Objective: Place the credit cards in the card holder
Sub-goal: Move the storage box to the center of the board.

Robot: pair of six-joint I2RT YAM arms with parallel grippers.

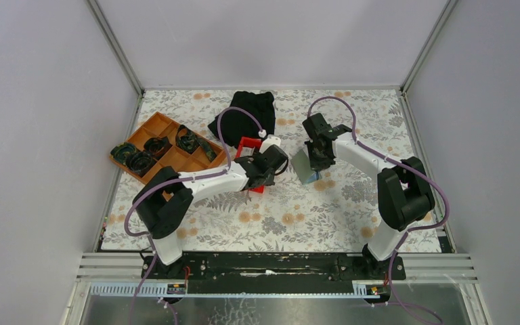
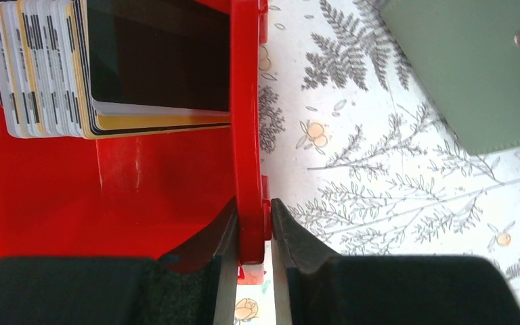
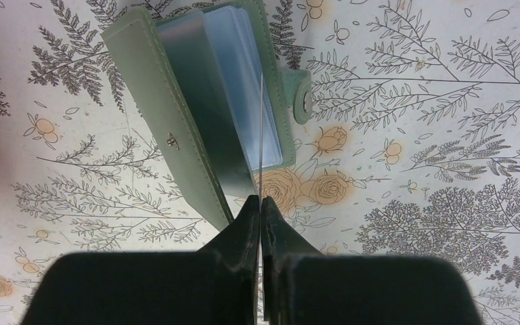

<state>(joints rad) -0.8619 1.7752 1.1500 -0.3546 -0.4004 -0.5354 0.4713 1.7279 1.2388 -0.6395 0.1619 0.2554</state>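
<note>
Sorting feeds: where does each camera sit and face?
Top: above and behind the robot, facing down at the table; left arm and right arm show.
Left wrist: on the wrist, facing along the left gripper, clamped on the red bin wall.
Right wrist: on the wrist, facing down past the right gripper at the card holder.
Shared: both wrist views show the card holder.

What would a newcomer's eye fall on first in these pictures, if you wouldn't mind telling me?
The bright red bin at the centre of the table, a stack of credit cards inside it, with the left end effector pinching its wall. Just right of it, the right end effector holds the open grey-green card holder by what looks like a thin inner leaf.
</note>
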